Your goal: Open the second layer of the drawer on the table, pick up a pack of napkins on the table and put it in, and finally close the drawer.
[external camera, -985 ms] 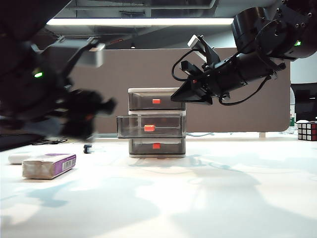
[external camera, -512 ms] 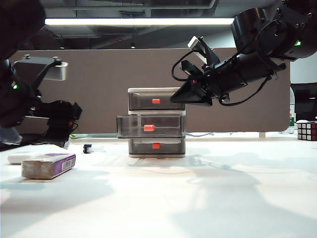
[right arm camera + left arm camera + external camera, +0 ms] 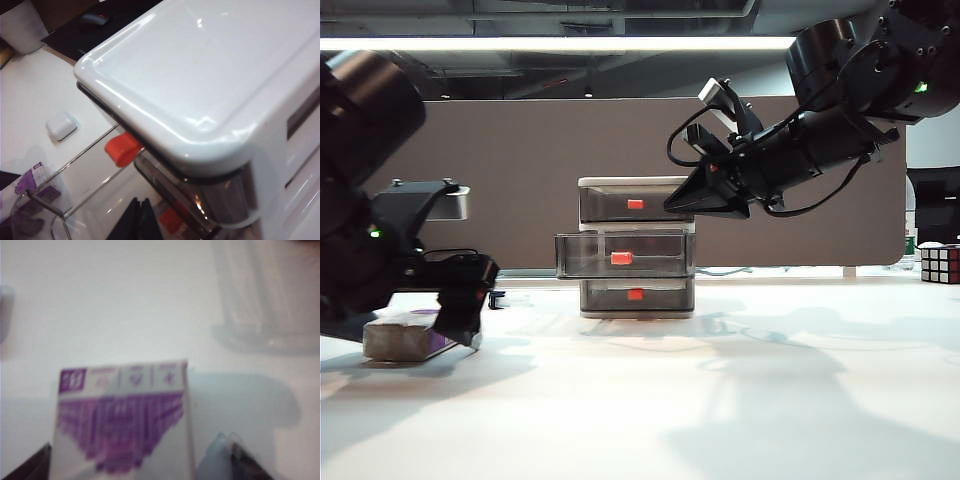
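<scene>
The left gripper (image 3: pixel 460 325) hangs low over the pack of napkins (image 3: pixel 122 422), its fingers spread wide to either side of the pack, which lies on the white bench (image 3: pixel 720 400) left of the drawer (image 3: pixel 637 247). The second layer (image 3: pixel 625 255) stands pulled out. The right gripper (image 3: pixel 139 220) hovers pinched together above the drawer's top corner, empty.

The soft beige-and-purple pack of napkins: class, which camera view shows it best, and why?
The left wrist view: the pack of napkins shows in the lower middle between the open left gripper fingertips, though blurred. The exterior view shows its end behind that gripper; the right wrist view catches only a purple corner past the shut right gripper.
</scene>
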You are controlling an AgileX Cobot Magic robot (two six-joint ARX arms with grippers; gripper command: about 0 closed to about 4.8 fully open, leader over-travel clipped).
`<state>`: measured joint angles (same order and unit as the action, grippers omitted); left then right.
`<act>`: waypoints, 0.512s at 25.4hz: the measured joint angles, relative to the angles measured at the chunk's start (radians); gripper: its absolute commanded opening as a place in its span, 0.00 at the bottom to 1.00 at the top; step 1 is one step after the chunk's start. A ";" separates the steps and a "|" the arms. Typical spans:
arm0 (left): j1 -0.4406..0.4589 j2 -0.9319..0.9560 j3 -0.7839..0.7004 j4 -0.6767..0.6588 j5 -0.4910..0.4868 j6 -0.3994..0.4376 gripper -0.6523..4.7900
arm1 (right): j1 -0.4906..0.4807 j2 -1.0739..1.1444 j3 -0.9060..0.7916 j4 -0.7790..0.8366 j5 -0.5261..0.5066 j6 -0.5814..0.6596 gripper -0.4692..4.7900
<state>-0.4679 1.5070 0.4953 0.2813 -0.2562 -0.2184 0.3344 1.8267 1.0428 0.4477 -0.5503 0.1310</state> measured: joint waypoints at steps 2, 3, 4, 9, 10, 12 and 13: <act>0.000 0.029 0.017 0.018 0.001 0.000 0.98 | 0.000 0.000 0.000 -0.005 0.000 0.000 0.08; 0.000 0.037 0.023 0.021 0.001 0.000 0.98 | 0.000 0.000 0.000 -0.007 0.000 0.000 0.08; 0.000 0.045 0.030 0.023 0.000 0.000 0.97 | 0.000 0.000 0.000 -0.008 0.000 0.000 0.08; 0.000 0.063 0.048 0.027 0.000 0.001 0.89 | 0.001 0.000 0.000 -0.013 0.000 0.000 0.08; 0.000 0.063 0.048 0.026 0.000 0.001 0.89 | 0.000 0.000 0.000 -0.013 0.000 0.000 0.08; 0.000 0.062 0.048 0.018 0.000 0.000 0.89 | 0.001 0.000 0.000 -0.013 0.000 0.000 0.08; 0.000 0.060 0.048 0.012 0.000 0.000 0.89 | 0.001 0.000 0.000 -0.013 0.000 0.000 0.08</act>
<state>-0.4675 1.5665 0.5434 0.2932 -0.2562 -0.2180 0.3351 1.8267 1.0428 0.4347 -0.5503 0.1310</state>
